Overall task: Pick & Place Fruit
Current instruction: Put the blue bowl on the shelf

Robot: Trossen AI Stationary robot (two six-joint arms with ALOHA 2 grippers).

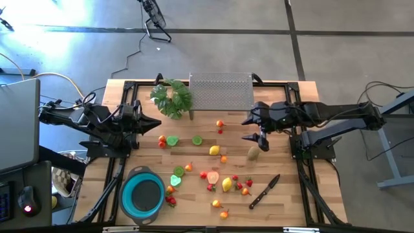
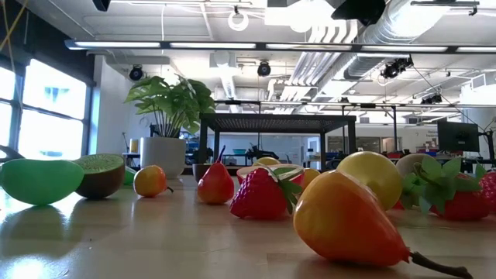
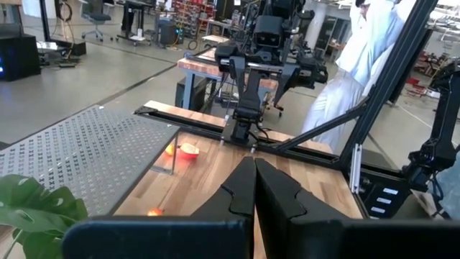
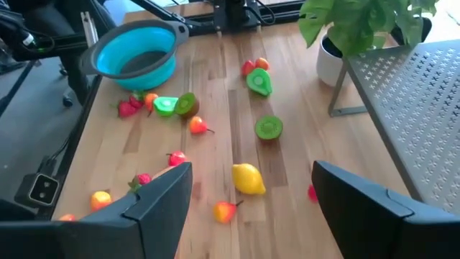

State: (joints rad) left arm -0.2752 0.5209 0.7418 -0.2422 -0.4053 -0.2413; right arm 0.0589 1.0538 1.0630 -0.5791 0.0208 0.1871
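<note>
From above: left gripper (image 1: 154, 123) hovered over the left part of the wooden table (image 1: 284, 207), fingers pressed together on nothing, near the leafy plant (image 1: 172, 98); right gripper (image 1: 255, 128) hung over the right part, fingers spread wide and empty, high up and just beyond a brown kiwi (image 1: 253, 153). Fruit lay scattered across the middle and near side of the table: a lemon (image 1: 214, 150) close to centre, a lime slice (image 1: 196, 140) beside it, strawberries (image 1: 246, 188) near a black-handled knife (image 1: 264, 191), more pieces next to the blue bowl (image 1: 143, 195) at the near left. Perforated metal rack (image 1: 220, 93) stood at the far edge beside the plant. From table height: an orange-red pear-shaped fruit (image 2: 345, 220) lay closest, a strawberry (image 2: 260, 194) behind it, a halved kiwi (image 2: 101, 174) and a green piece (image 2: 39, 181) to one side, the potted plant (image 2: 169, 116) farther back; no gripper seen here. From the left wrist: dark fingers (image 3: 287, 198) met tip to tip, clenched on nothing, over bare wood next to the rack (image 3: 79, 158); a person in white (image 3: 359, 65) stood beyond the table. From the right wrist: fingers (image 4: 162, 194) stood well apart, released, framing the lemon (image 4: 248, 178) and a small orange-red fruit (image 4: 224, 211) on the wood below; the bowl (image 4: 136, 52) sat farther off, empty of fruit.
</note>
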